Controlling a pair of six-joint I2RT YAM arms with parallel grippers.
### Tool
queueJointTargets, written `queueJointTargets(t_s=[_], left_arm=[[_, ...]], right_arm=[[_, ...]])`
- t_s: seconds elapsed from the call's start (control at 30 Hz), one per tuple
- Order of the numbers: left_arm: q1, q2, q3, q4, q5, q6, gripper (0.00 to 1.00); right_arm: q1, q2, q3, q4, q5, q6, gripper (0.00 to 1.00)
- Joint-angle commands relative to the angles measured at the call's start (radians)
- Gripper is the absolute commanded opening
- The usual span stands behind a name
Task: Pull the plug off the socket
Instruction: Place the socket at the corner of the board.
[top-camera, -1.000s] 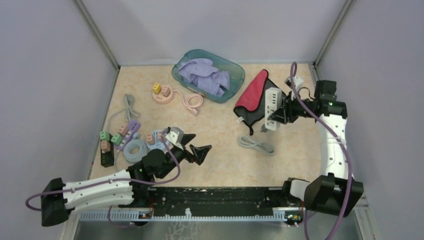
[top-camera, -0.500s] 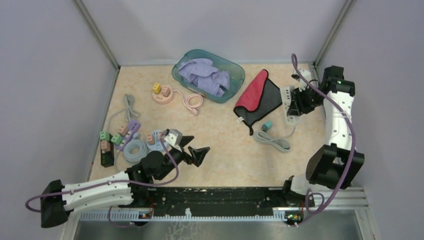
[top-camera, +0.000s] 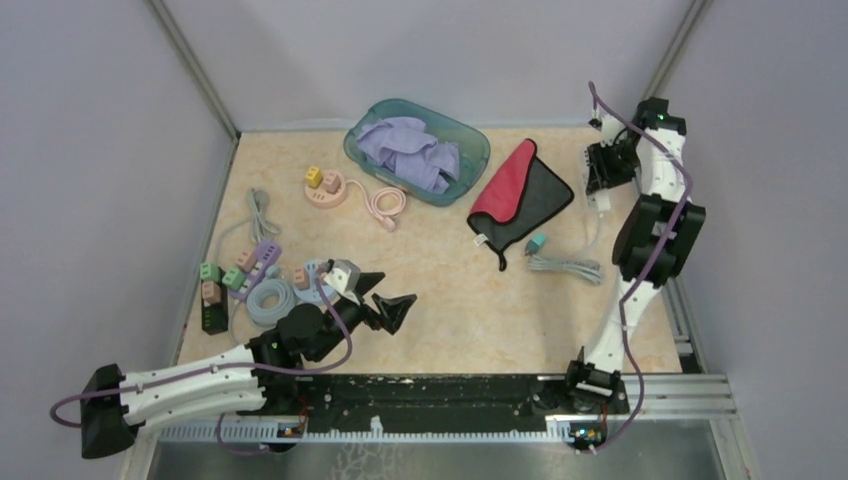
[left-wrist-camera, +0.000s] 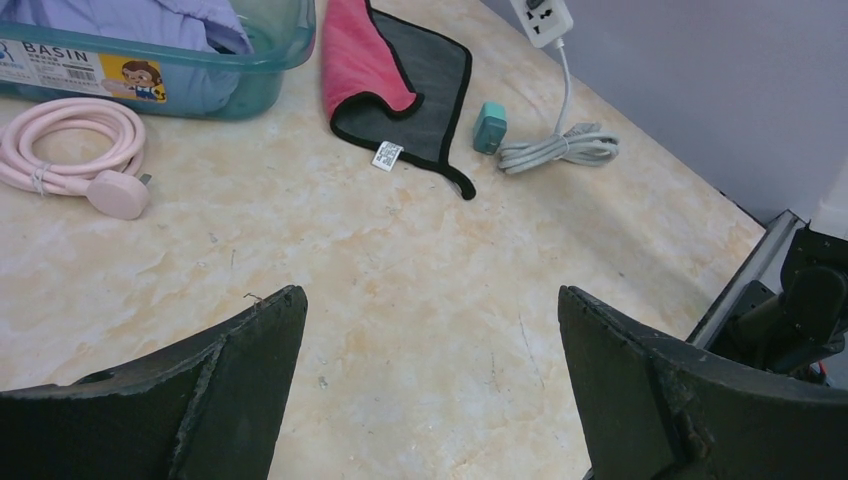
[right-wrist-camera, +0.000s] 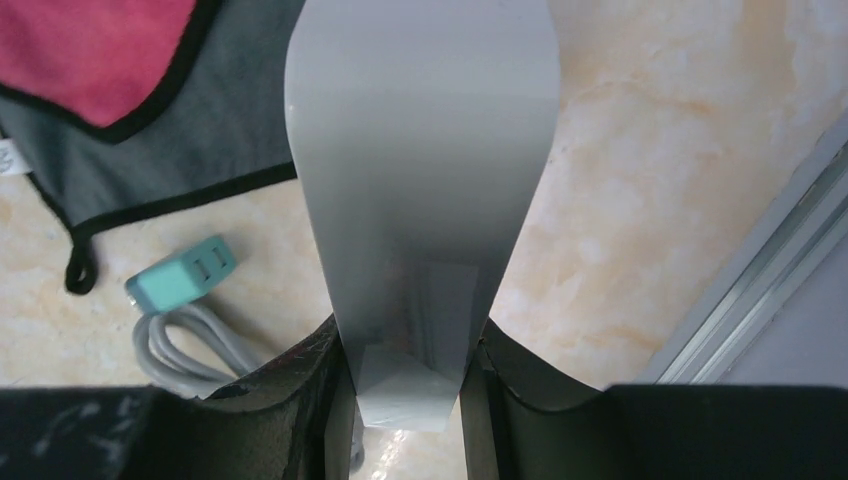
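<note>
The right gripper (right-wrist-camera: 410, 372) clamps the white power strip (right-wrist-camera: 420, 150); the teal plug (right-wrist-camera: 182, 275) lies apart.
The plug is to the strip's left, nearer the right arm; the left gripper (left-wrist-camera: 430, 300) gapes wide.

Bright diffuse light, faint soft shadows, overhead view sharp, power strip (right-wrist-camera: 420, 180) blurred up close

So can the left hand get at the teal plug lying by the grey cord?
Probably yes: the left hand is open, and only bare table lies between it and the teal plug. It lies toward the table's right side, though.
</note>
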Motion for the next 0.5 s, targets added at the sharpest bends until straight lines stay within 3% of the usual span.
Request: queueJointTargets(t_s=[0.0, 0.17, 0.3, 0.47], left_arm=[[0.006, -0.012, -0.013, -0.006, -0.011, -0.005, 1.0], [0.006, -0.006, -0.012, -0.011, -0.017, -0.01, 1.0], [0.006, 0.001, -0.009, -0.014, -0.024, -0.009, 1.0], [0.006, 0.009, -0.001, -0.019, -0.029, -0.008, 1.0]], right_arm=[[-0.004, 0.176, 0.239, 0.039, 0.054, 0.062, 0.0], [0.016, 0.356, 0.443, 0.012, 0.097, 0.078, 0.01], [0.044, 0.428, 0.495, 0.019, 0.116, 0.067, 0.11], [0.065, 0.444, 0.48, 0.063, 0.105, 0.086, 0.32]])
